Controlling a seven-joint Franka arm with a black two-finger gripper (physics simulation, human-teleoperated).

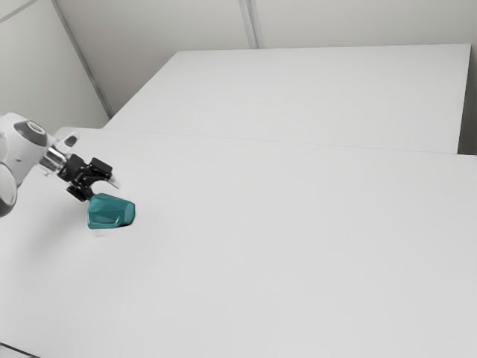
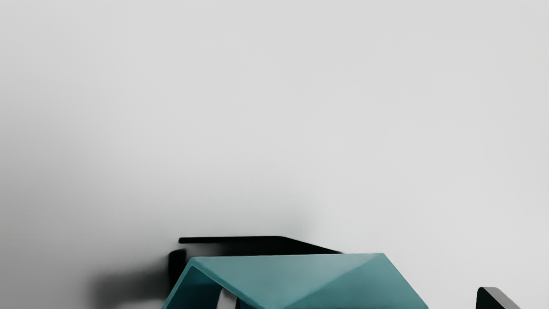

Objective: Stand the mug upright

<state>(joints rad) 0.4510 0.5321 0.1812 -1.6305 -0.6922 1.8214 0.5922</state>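
Exterior view, toppled teal mug [image 1: 112, 212], open end effector [image 1: 104, 190] at its mouth

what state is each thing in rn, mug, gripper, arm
mug: tipped on its side on the table, not upright
gripper: open, at the mug, one fingertip seen within the mug's mouth, the other beyond its far end with a gap between
arm: reaching in from the exterior view's left, its hand end over the table
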